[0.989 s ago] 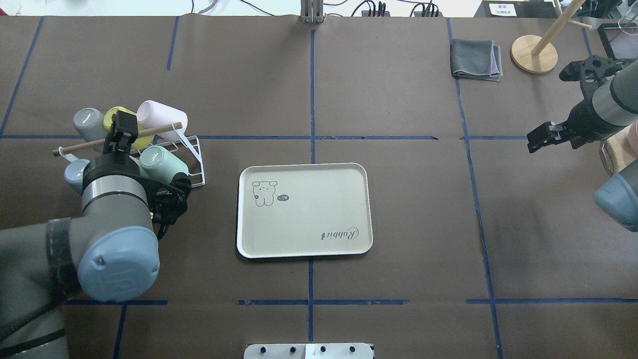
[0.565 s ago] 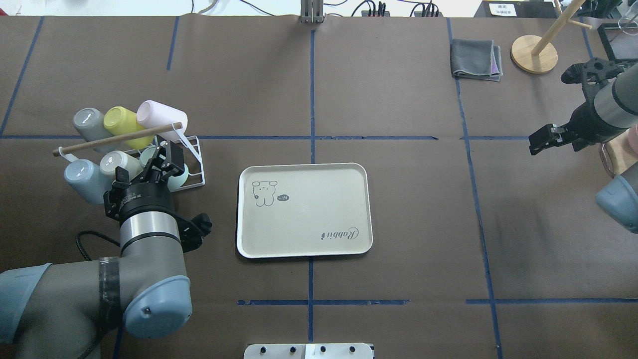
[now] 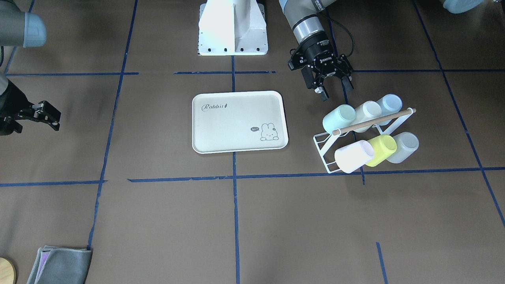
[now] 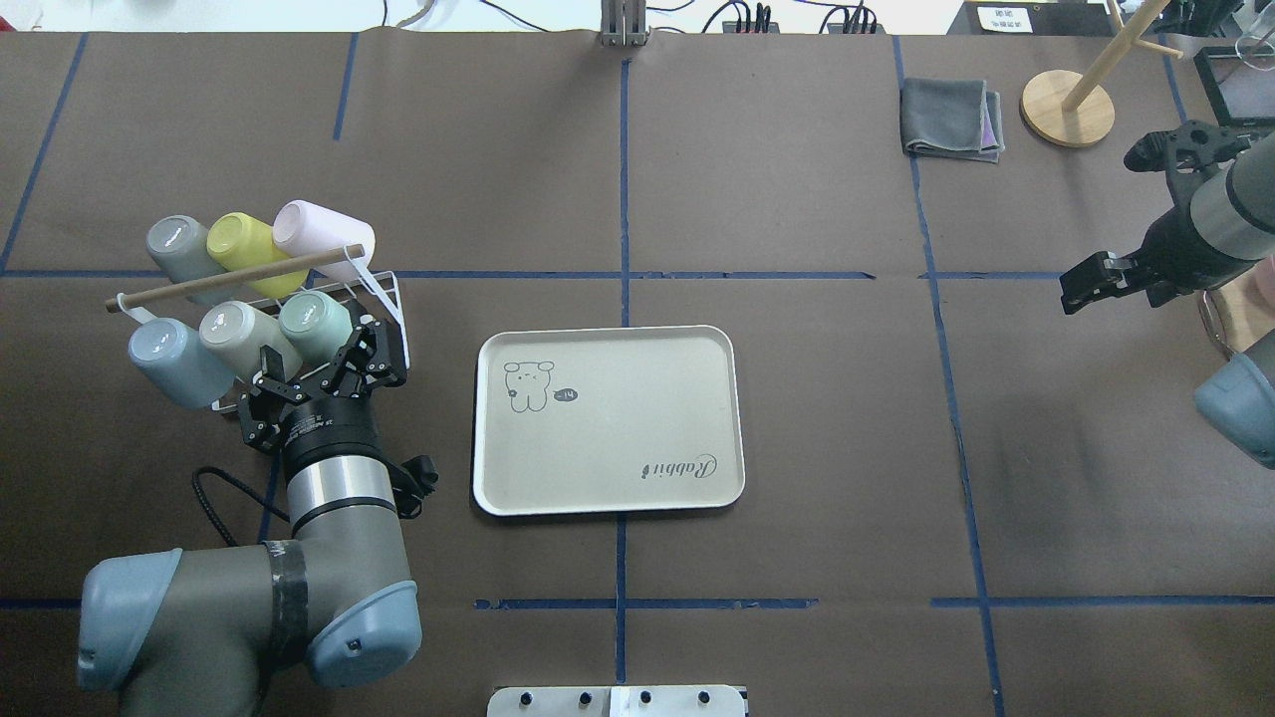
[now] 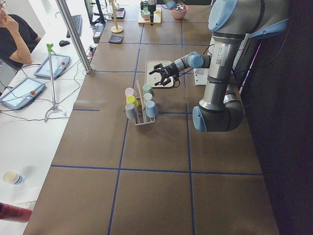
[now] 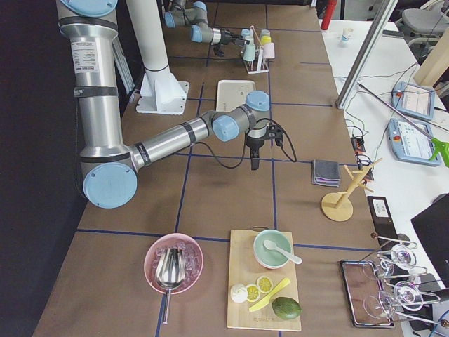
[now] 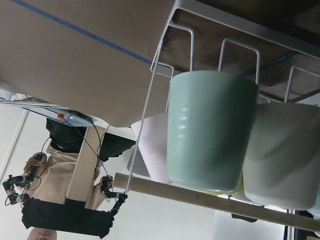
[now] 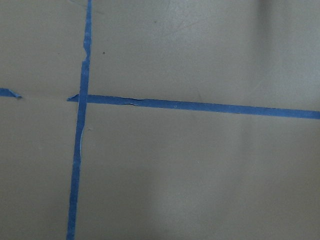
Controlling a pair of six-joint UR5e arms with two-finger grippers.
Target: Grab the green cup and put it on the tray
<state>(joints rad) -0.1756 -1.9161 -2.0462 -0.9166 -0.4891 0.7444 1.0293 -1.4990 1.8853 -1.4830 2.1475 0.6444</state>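
The green cup is a pale mint tumbler resting tilted on a white wire rack, at the rack's end nearest the tray. It also shows in the front view and fills the left wrist view. My left gripper is open and empty, pointed at the cup from the robot's side, a short way off it in the front view. The cream tray with "Rabbit" script lies empty at the table's middle. My right gripper hangs open and empty at far right.
The rack also holds a pale blue cup, an off-white cup, a grey cup, a yellow-green cup and a pink cup, under a wooden bar. A grey cloth and wooden stand lie far right.
My left gripper has drawn back from above the rack to its near side and now faces the mint cup, open. My right arm has barely moved.
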